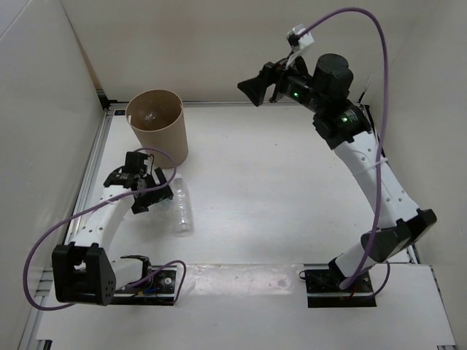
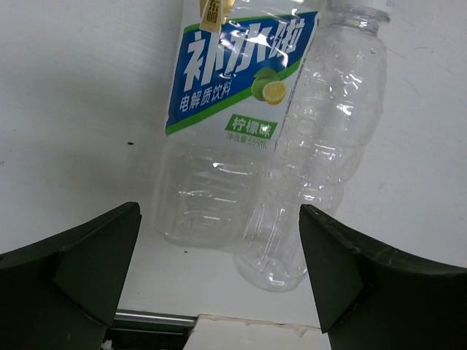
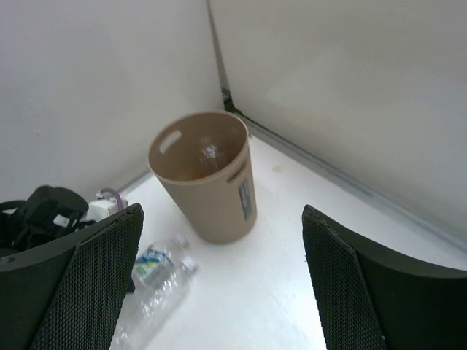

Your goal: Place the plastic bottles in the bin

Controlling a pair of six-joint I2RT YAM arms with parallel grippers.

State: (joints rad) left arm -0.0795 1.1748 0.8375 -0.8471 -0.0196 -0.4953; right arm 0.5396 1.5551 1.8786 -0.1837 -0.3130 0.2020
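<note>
Black left gripper point(image 2: 219, 233), fingers spread empty; blue-labelled clear plastic bottle point(image 2: 219, 146) touches plain clear plastic bottle point(image 2: 325, 146) — closing could squirt one away — right gripper point(image 3: 222, 240) spread too.

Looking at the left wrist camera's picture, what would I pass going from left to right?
Dark finger → labelled bottle → plain bottle → other finger.
</note>
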